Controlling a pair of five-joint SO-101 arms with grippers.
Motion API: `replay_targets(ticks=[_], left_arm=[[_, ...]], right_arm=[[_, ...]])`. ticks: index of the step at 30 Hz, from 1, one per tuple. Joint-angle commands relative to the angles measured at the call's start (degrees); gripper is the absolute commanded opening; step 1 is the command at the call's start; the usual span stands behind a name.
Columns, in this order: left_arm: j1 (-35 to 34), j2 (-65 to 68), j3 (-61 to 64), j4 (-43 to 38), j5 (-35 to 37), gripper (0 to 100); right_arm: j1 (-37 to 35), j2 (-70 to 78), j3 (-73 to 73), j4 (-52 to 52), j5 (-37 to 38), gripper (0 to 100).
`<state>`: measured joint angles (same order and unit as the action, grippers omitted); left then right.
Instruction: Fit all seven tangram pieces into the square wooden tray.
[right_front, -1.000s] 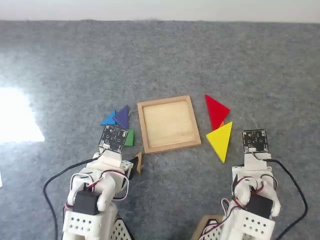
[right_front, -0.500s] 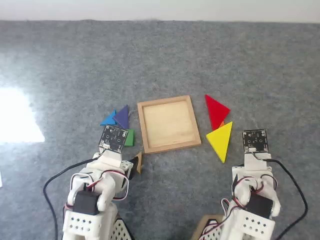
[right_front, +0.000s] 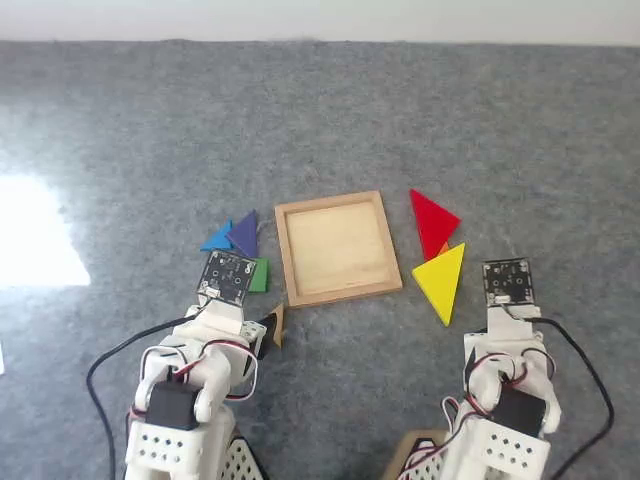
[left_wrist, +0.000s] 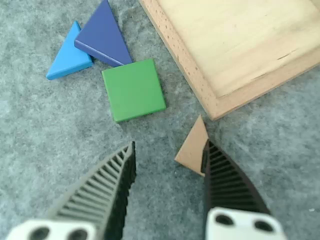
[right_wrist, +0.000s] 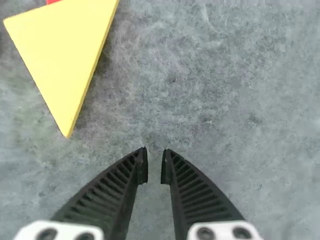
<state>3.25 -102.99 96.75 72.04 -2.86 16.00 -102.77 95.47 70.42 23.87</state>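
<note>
Left gripper (left_wrist: 169, 150) about half open, empty, low over the mat; one finger just beside the tan triangle (left_wrist: 194, 150), cannot tell if touching; right gripper (right_wrist: 154, 167) pinched to a narrow slit, holding nothing, bare mat under it; yellow triangle (right_wrist: 62, 55) just ahead of it; past the left claw: green square (left_wrist: 133, 89), then dark blue triangle (left_wrist: 104, 36) overlapping light blue triangle (left_wrist: 69, 52); tray (left_wrist: 186, 60) beside them, nothing inside; red triangle (right_front: 432, 218) farthest, touching yellow; change over the last second: practically none, pieces unmoved, right arm nudged forward a hair at most; my read: no piece placed yet, right arm likely to go first.
</note>
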Motion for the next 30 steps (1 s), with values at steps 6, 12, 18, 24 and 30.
replay_targets(ticks=[6, 12, 18, 24, 30], left_arm=[[0.26, -1.23, -0.31, 0.26, -0.79, 21], [0.26, -1.23, -0.31, 0.26, -0.79, 21], [0.26, -1.23, -0.31, 0.26, -0.79, 21], [0.26, -1.23, -0.31, 0.26, -0.79, 21], [0.26, -1.23, -0.31, 0.26, -0.79, 21]], right_arm=[[0.48, 0.04, -5.8, -13.14, 16.26, 6.9], [-5.76, 6.02, -20.84, -8.92, 10.11, 6.9], [-10.07, 41.8, -41.41, -9.01, 1.05, 6.9], [-21.23, 78.81, -60.57, -9.01, -14.15, 7.1], [-31.69, 95.69, -63.38, -16.13, -17.85, 20.4]])
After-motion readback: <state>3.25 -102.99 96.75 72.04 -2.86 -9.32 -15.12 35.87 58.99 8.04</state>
